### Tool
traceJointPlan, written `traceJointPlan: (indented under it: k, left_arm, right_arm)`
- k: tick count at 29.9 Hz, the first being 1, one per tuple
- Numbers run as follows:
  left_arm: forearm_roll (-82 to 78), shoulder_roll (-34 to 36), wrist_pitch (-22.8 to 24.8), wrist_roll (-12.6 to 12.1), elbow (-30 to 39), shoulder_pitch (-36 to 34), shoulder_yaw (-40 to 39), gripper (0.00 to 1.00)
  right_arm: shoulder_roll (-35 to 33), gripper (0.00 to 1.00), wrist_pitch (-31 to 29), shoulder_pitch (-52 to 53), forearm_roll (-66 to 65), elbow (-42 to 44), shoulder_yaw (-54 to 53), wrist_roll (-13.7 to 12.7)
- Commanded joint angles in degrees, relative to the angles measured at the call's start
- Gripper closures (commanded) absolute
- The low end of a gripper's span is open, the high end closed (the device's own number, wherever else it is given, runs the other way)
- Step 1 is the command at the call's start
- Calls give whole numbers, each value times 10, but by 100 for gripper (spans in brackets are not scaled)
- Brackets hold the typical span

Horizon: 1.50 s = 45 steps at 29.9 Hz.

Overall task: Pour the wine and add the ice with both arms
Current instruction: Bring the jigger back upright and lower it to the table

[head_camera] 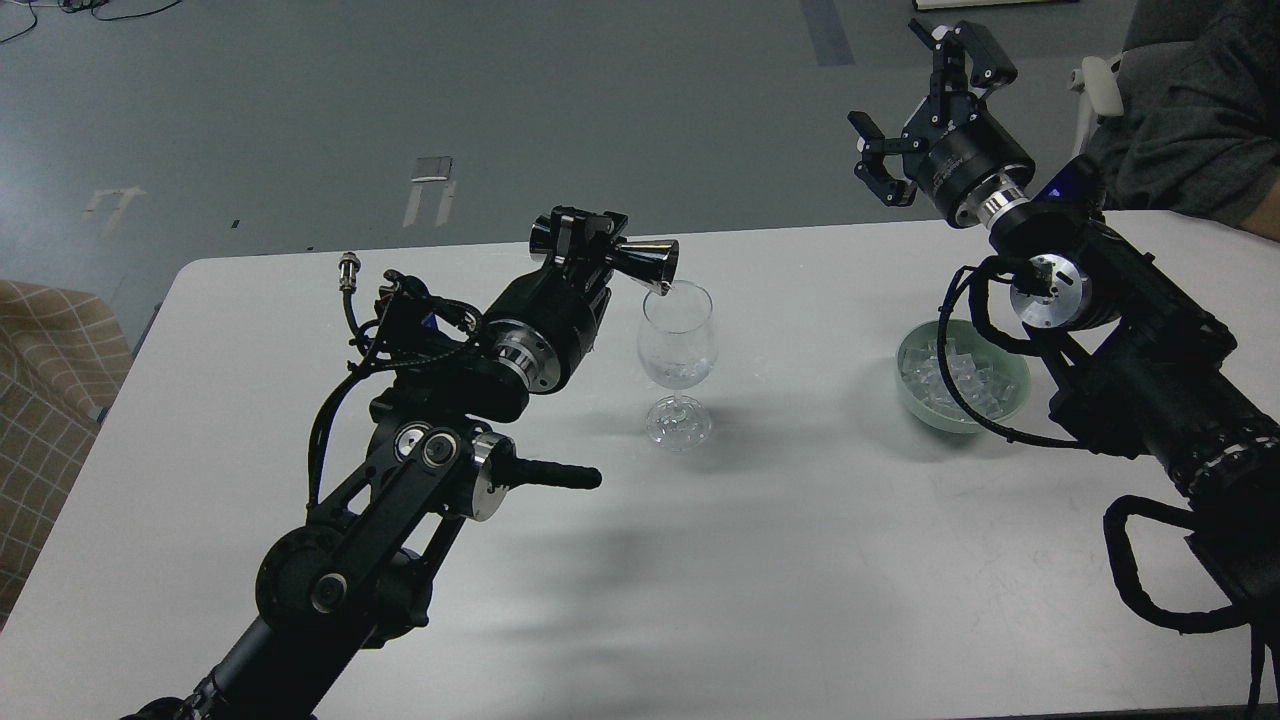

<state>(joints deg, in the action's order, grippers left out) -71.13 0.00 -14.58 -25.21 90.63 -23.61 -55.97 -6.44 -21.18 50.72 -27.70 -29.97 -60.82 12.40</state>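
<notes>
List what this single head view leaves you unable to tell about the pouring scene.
- Liquid level in the tilted dark metal jigger: interior faces away.
- Contents of the clear stemmed wine glass: too small, transparent.
- Number of clear ice cubes in the pale green bowl: right arm's cable crosses them.
- Grey-sleeved person: cut off by the frame edge.

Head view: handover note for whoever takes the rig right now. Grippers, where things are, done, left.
Left gripper: shut on the metal jigger, tipped on its side with its mouth at the rim of the wine glass.
Right gripper: open, empty, raised beyond the table's far edge, above and behind the green bowl.
Wine glass: upright mid-table, some clear pieces visible in its bowl. Whether liquid is flowing cannot be told.
Ice: a pile in the green bowl, right of the glass.
Done: jigger brought to the glass and tipped.
Left: finish the pour, right the jigger and set it down; add more ice if needed.
</notes>
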Motion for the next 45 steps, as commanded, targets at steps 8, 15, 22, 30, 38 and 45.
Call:
traceJointPlan:
  k: [8, 15, 22, 30, 38, 45]
  left_arm:
    - [-13, 0, 8, -4, 2, -2, -9, 100]
    - [175, 0, 4, -23, 10, -2, -114, 100]
    - [420, 0, 10, -10, 21, 10, -297, 100]
    - [604, 0, 59, 1, 17, 112, -451, 100]
    - [621, 0, 175, 2, -54, 204, -469, 100]
    - [620, 0, 216, 3, -142, 209, -478, 89]
  right_arm:
    - [0, 0, 0, 0, 0, 0, 0, 0]
    - [-1, 0, 0, 0, -1, -1, 1, -1]
    - [-1, 0, 0, 0, 0, 0, 1, -1]
    - [-1, 0, 0, 0, -1, -1, 1, -1]
    - [-1, 0, 2, -1, -1, 0, 1, -1]
    - [-1, 0, 3, -1, -2, 0, 2, -1]
